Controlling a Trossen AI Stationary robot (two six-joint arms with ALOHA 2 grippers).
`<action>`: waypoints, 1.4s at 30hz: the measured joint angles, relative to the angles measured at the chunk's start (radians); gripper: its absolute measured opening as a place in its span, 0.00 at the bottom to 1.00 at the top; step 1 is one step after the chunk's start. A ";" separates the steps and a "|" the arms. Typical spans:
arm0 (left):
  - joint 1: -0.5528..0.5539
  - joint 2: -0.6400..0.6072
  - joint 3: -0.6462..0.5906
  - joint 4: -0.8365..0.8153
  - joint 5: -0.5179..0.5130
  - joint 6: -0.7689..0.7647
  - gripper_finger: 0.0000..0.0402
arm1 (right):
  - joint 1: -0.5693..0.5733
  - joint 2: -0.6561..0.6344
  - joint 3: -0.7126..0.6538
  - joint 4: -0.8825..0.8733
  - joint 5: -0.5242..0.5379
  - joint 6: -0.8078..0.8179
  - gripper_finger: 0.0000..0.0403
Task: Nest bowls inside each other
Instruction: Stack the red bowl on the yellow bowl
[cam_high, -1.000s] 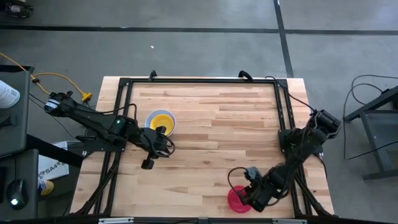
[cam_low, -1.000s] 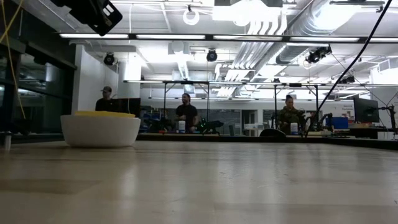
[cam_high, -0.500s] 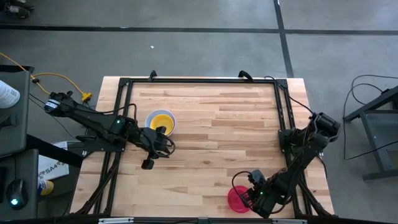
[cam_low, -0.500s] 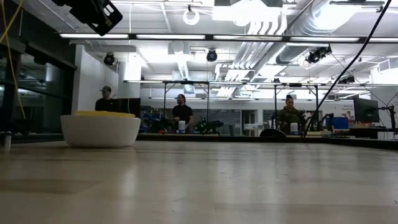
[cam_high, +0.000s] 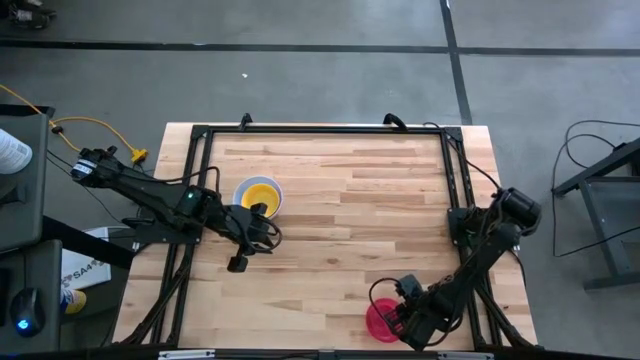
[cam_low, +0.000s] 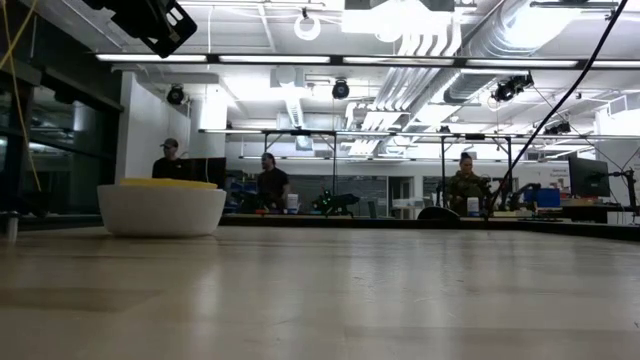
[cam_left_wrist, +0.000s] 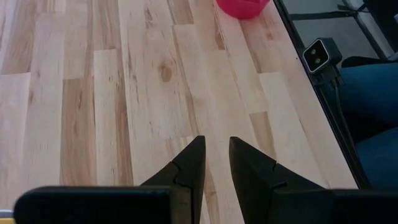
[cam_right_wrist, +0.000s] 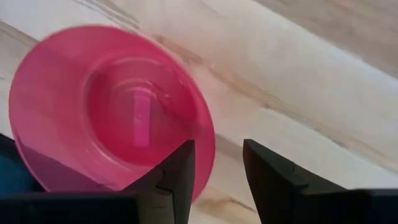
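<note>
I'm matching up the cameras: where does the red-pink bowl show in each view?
High view: red-pink bowl at the table's near edge, at the right gripper.
Low view: not in it.
Left wrist view: at the top edge, far across the table.
Right wrist view: fills the left side, rim by the jaws.
Shared landmark: the wooden table.
</note>
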 joint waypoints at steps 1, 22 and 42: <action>0.000 0.000 0.000 0.000 0.000 0.000 0.18 | -0.002 0.001 0.000 0.000 0.000 -0.011 0.32; 0.000 0.000 0.000 -0.001 0.024 0.000 0.18 | -0.075 0.006 0.000 0.011 -0.062 -0.163 0.32; 0.000 0.000 0.000 -0.001 0.023 0.000 0.18 | -0.075 0.006 0.000 0.011 -0.086 -0.139 0.20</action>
